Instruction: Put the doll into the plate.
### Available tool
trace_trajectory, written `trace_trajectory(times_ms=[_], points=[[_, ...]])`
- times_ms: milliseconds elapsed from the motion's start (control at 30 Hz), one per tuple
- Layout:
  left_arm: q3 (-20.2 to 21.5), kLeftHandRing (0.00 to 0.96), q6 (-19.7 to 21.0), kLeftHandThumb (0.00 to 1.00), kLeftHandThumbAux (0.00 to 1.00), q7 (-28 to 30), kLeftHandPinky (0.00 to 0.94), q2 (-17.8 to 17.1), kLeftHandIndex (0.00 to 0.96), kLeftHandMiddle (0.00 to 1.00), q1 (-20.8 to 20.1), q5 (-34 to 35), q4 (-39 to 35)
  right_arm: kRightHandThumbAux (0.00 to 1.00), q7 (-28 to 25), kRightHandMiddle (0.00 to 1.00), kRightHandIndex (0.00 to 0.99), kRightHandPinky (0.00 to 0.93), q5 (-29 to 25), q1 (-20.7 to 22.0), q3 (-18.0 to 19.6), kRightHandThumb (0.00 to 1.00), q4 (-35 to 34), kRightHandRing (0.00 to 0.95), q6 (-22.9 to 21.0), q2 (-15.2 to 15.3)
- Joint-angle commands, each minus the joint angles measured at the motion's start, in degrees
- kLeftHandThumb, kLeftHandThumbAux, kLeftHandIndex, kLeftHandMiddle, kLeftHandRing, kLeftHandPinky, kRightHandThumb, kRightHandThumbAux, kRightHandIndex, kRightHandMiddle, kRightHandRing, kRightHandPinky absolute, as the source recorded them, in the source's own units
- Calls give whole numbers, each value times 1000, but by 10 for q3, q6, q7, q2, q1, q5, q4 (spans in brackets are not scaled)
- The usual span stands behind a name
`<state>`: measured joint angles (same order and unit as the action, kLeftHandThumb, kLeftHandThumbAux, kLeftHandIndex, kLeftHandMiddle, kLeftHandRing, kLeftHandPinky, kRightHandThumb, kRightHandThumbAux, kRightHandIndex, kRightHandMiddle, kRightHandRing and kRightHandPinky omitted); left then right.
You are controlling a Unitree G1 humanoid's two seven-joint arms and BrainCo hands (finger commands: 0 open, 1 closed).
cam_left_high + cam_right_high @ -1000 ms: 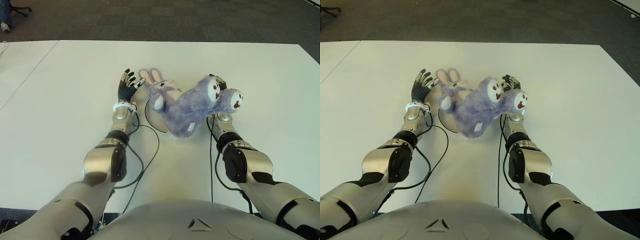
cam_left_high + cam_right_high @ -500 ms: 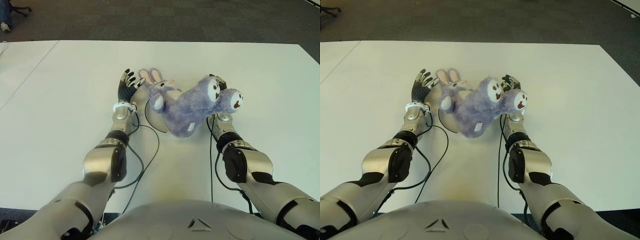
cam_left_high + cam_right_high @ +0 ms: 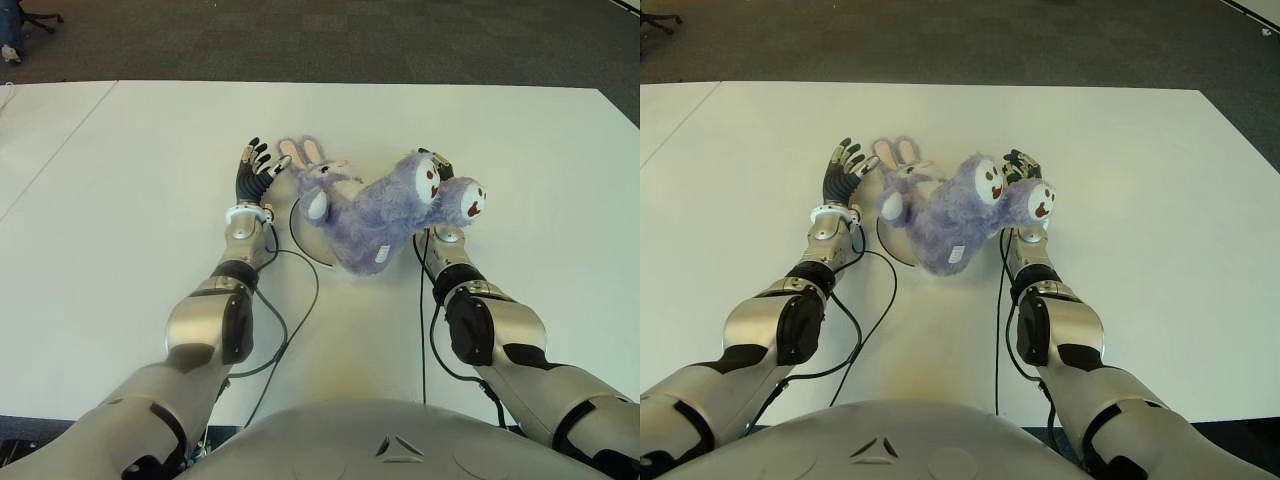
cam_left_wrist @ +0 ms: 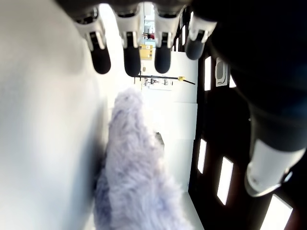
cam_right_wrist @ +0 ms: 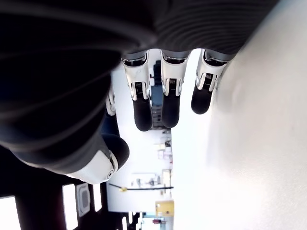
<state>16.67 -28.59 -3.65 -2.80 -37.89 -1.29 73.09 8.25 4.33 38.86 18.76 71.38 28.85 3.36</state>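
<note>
Left eye view puts the purple doll (image 3: pixel 375 215) at frame centre, lying across the white plate (image 3: pixel 305 235), whose rim shows only at the doll's lower left. The left hand (image 3: pixel 252 172) sits just left of the doll's ears, fingers (image 4: pixel 130 57) spread and holding nothing. The right hand (image 3: pixel 1021 165) is mostly hidden behind the doll's feet at centre right; its own wrist view shows straight, empty fingers (image 5: pixel 143 108) above the white table (image 3: pixel 120 200).

doll (image 3: pixel 372 215): fluffy purple plush (shaggy pile) | table (image 3: pixel 150 200): smooth matt white | arms: glossy metal-look shells
</note>
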Motion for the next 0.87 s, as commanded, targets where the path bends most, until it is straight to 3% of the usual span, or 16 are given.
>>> trace_trajectory(times_ms=[33, 867], points=[[0, 131, 79, 0, 682, -12, 150, 6, 73, 130, 68, 0, 46, 738, 5, 181, 400, 135, -21, -87, 12, 694, 62, 143, -70, -19], [5, 142, 75, 0, 702, -10, 159, 7, 81, 134, 68, 5, 46, 739, 11, 180, 398, 104, -17, -87, 9, 692, 62, 132, -72, -17]])
